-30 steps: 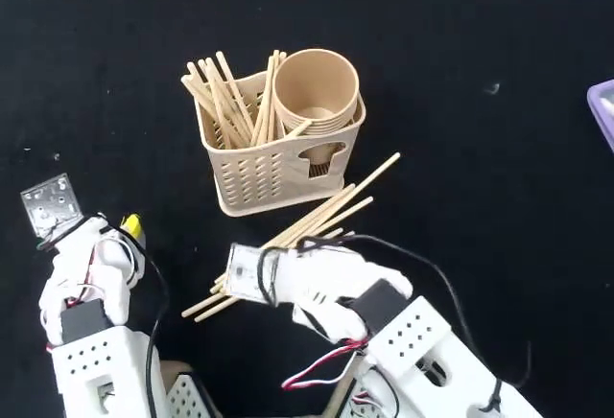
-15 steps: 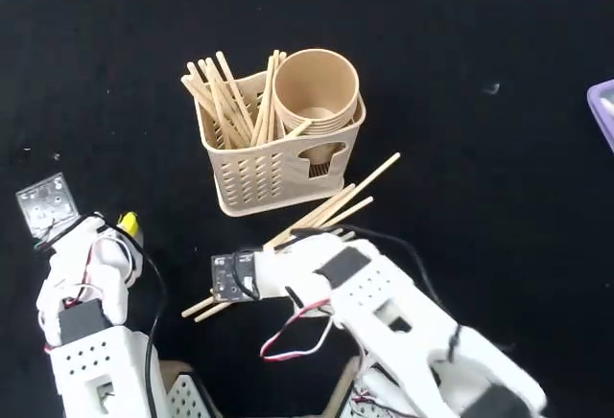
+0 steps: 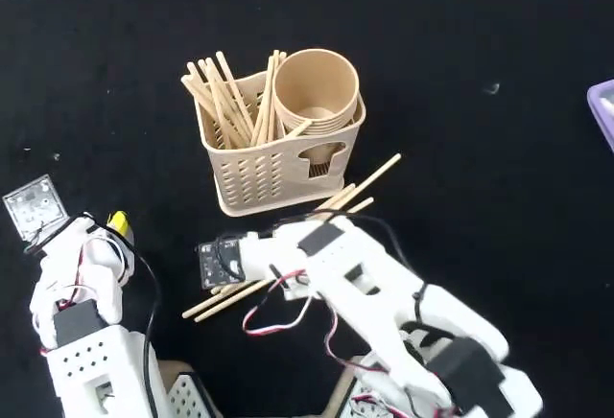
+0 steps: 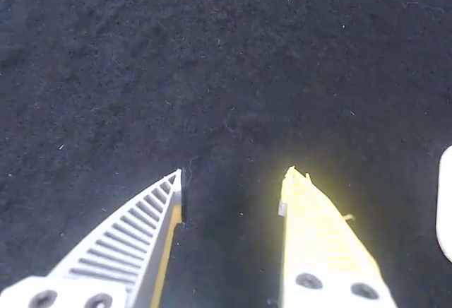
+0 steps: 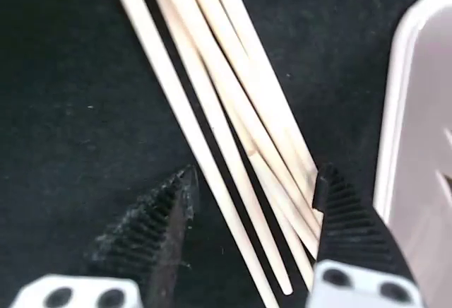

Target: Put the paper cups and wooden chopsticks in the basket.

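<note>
From its own wrist the right gripper [image 5: 256,175] is seen with fingers apart astride the loose chopsticks [image 5: 233,103], which from above are partly hidden by its arm [image 3: 355,274], near the basket [image 3: 259,178], while the left gripper [image 4: 234,172] is held with fingers parted above the black table [image 3: 499,245].

Chopsticks [image 3: 288,255] in front of basket [image 3: 278,164]

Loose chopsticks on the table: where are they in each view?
High view: loose chopsticks lie between the basket and the arms, partly under the right arm.
Right wrist view: loose chopsticks run between the fingers of the open right gripper.
Left wrist view: open left gripper over the black table.
Shared landmark: the black table.
</note>
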Robot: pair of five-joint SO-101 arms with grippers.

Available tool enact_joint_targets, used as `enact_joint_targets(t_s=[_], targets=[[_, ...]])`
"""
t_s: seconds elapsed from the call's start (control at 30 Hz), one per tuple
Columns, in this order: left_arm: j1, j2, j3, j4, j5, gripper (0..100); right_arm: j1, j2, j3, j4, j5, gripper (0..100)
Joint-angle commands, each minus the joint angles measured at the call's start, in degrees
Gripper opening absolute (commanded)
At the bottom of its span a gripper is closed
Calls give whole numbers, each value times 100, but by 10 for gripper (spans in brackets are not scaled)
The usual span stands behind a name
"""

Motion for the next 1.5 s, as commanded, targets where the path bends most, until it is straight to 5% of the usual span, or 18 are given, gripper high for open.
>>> enact_joint_targets(t_s=[0.0, 0.1, 0.27, 0.7, 0.97, 1.2, 1.47], targets=[[-40, -53, -347, -9, 70, 223, 88, 330, -268, -105, 79, 265], [-40, -53, -347, -9, 70, 223, 97, 523, -242, -97, 53, 224], [-31, -53, -347, -9, 70, 223, 105, 514, -277, -62, 44, 6], [66, -53, -338, -35, 70, 223, 844, -1077, 127, 1081, -105, 11], [198, -53, -338, 0, 62, 223, 853, -1059, 804, -114, -914, 13], [207, -53, -338, 0, 62, 223, 879, -576, 523, 62, -1415, 200], [207, -44, -277, -35, 44, 223, 879, -541, 277, 62, -1477, 20]])
